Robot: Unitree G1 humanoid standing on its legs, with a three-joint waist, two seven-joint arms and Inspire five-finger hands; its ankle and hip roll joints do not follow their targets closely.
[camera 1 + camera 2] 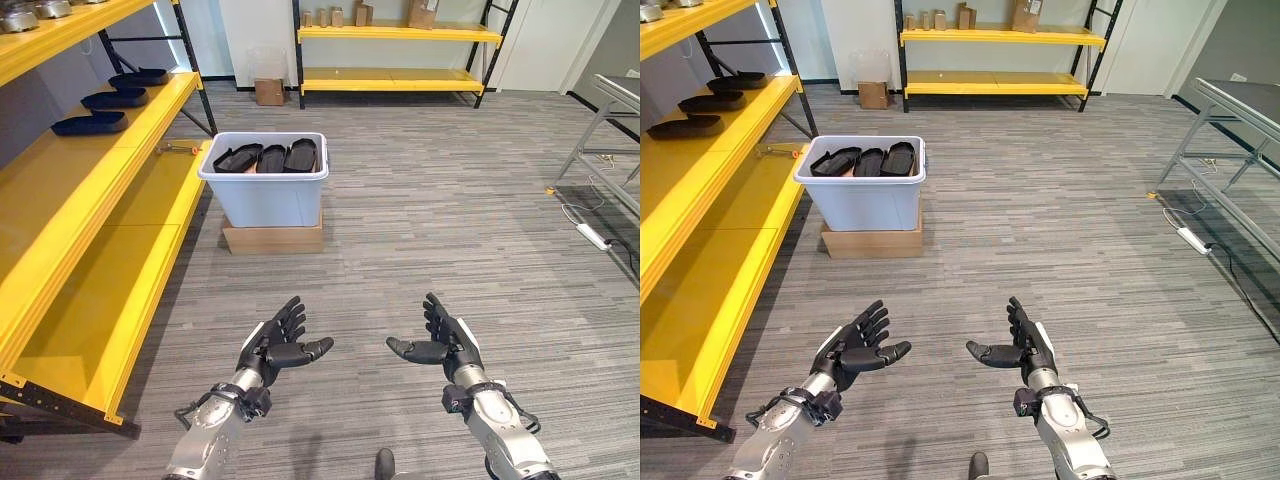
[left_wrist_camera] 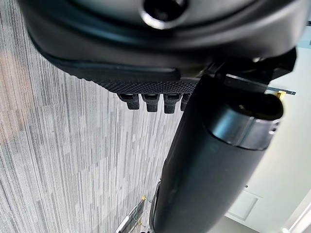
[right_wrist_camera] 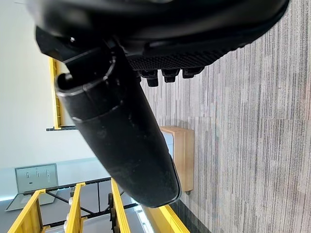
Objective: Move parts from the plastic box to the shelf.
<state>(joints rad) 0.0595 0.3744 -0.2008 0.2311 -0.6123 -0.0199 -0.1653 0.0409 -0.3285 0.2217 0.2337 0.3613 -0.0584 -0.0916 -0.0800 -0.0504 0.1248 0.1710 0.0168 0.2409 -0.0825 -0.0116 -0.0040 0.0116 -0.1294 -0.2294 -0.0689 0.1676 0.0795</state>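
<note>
Black parts (image 1: 270,157) lie in the plastic box (image 1: 263,195), lower halves hidden by its wall; three more sit on the yellow shelf (image 1: 150,110). Left hand (image 1: 275,343) and right hand (image 1: 443,340) hover empty, fingers spread.

Both arms raised forward, low in head views. Left robot hand (image 1: 272,347) palm inward, fingers straight, thumb pointing across. Right robot hand (image 1: 445,343) mirrors it. Both empty, apart.

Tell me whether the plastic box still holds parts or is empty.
Not empty. The plastic box on its cardboard base holds three black parts side by side at its top; how many lie beneath cannot be told.
</note>
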